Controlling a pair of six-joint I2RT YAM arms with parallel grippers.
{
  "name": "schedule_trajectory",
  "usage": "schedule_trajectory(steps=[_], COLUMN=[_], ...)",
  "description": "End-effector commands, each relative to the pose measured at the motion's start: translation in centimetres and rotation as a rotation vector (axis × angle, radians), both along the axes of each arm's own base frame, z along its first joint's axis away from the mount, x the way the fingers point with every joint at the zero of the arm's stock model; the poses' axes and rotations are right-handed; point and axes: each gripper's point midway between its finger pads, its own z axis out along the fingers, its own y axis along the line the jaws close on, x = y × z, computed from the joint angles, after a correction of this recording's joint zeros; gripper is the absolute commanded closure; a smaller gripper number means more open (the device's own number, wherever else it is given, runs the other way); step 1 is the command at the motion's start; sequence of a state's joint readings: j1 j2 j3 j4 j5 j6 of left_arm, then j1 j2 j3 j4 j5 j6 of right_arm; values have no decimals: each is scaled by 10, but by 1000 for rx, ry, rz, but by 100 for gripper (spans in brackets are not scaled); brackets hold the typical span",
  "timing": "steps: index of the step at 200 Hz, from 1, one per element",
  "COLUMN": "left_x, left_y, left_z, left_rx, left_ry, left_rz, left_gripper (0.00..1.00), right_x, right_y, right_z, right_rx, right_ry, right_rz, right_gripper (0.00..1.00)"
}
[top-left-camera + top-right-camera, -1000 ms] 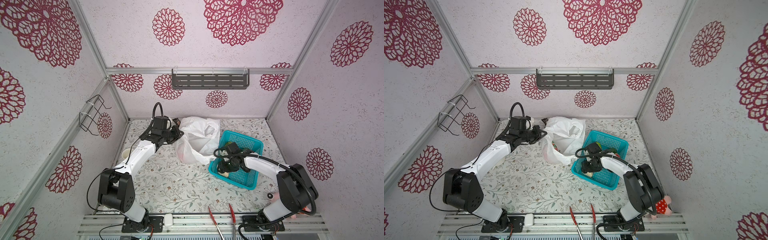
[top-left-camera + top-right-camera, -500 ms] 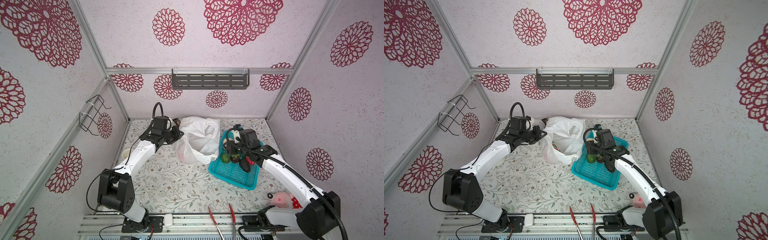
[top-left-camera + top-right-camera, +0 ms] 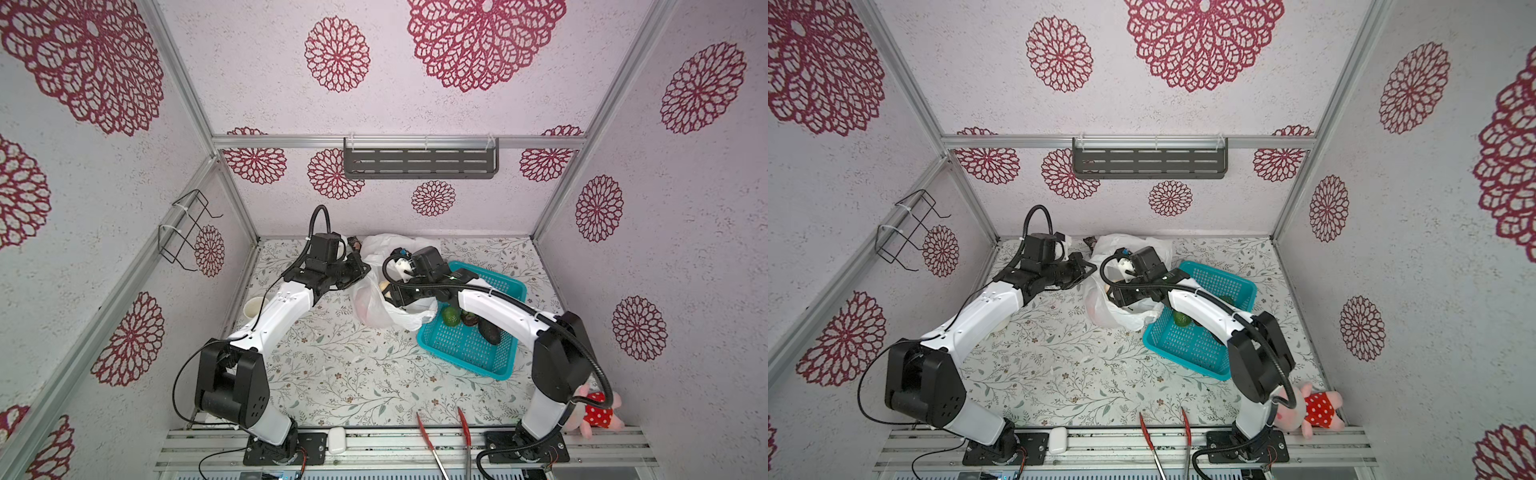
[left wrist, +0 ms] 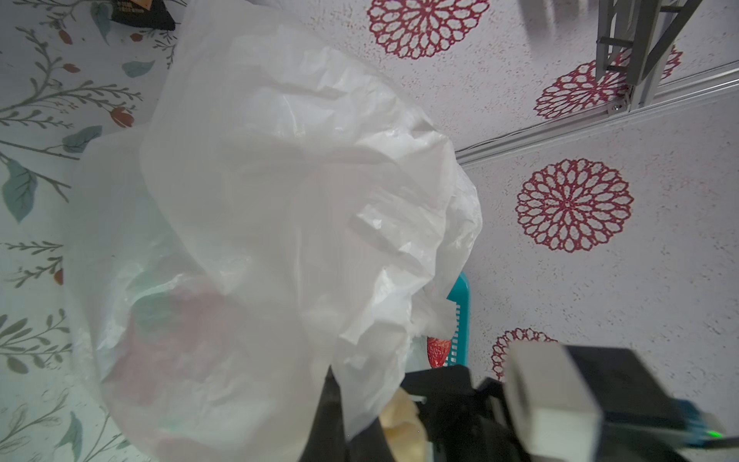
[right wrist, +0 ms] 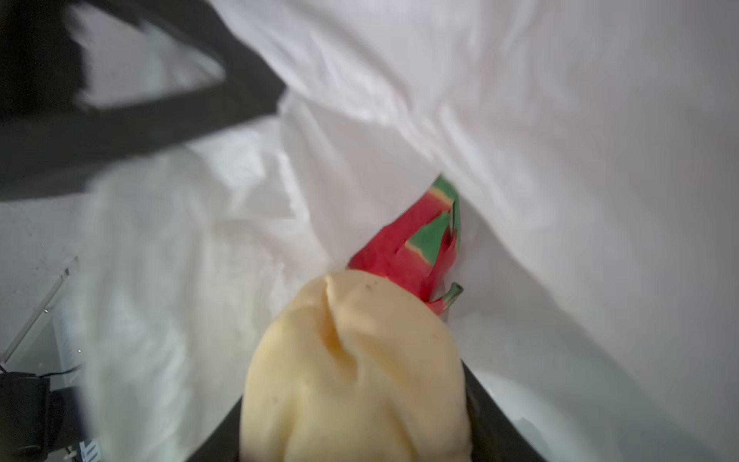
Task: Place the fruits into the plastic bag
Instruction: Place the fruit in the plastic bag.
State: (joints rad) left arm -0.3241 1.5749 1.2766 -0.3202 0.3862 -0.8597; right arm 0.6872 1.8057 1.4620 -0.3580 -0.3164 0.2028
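Observation:
The white plastic bag (image 3: 384,313) lies slumped at the back middle of the table in both top views, also (image 3: 1117,316). My left gripper (image 3: 360,266) is shut on the bag's left rim and holds it up. Inside the bag's mouth my right gripper (image 5: 356,400) is shut on a pale yellow pear-like fruit (image 5: 352,360), which also shows as (image 3: 385,287). A red-pink dragon fruit (image 5: 416,244) lies deeper in the bag. A green round fruit (image 3: 451,316), a small dark one (image 3: 469,318) and a dark avocado (image 3: 488,330) lie in the basket. A red strawberry (image 4: 438,352) shows by the basket wall.
The teal perforated basket (image 3: 469,353) stands right of the bag. A pink plush toy (image 3: 598,413) lies at the front right corner. Red tongs (image 3: 432,440) lie on the front rail. A white cup (image 3: 254,307) stands by the left wall.
My right arm rose out of the basket with the pear-like fruit and swung left to the bag's mouth. The left gripper kept its hold on the bag.

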Motion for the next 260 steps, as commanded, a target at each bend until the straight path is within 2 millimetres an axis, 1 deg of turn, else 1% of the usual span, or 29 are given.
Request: schedule_trajectory(steps=[1,36,60,72,82,93,106,117,131,159,173,185,196,213,224,241,260], left_x=[-7,-9,-9,-9,-9,-9,-9,-9,-8,-6,-6,-5,-5,-5,-5,-6,-6], left_y=[-2,0,1,2,2,3,3,3,4,3,3,3,2,3,3,4,4], left_z=[12,11,11,10,10,9,8,7,5,4,5,6,6,6,6,7,5], left_rx=[7,14,21,23,25,28,29,31,33,32,32,32,30,34,37,37,40], left_ry=[-32,-30,-31,-32,-32,-31,-30,-27,-24,-23,-25,-25,-26,-25,-23,-23,-19], left_rz=[-12,-9,-5,-4,-2,-1,-1,3,6,7,9,10,9,11,13,14,14], left_gripper=[100,100,100,100,100,100,100,100,100,100,100,100,100,100,100,100,100], right_x=[19,52,64,67,68,66,65,64,63,54,48,43,40,39,40,44,50], right_y=[1,-2,-1,0,1,3,3,1,-4,-9,-11,-12,-13,-14,-18,-34,-67], right_z=[17,-15,-37,-44,-46,-44,-37,-30,-18,12,23,30,32,35,43,64,93], right_rx=[0,-99,-132,-140,-137,-123,-110,-102,-95,-47,-21,-2,9,12,18,34,56], right_ry=[-45,4,46,63,73,76,63,43,13,-39,-50,-55,-55,-58,-80,-147,-224], right_rz=[-33,-129,-146,-155,-154,-148,-146,-148,-156,-132,-122,-113,-110,-112,-126,-178,-283], right_gripper=[59,57,55,54,50,39,30,25,21,16,14,10,7,7,8,9,9])
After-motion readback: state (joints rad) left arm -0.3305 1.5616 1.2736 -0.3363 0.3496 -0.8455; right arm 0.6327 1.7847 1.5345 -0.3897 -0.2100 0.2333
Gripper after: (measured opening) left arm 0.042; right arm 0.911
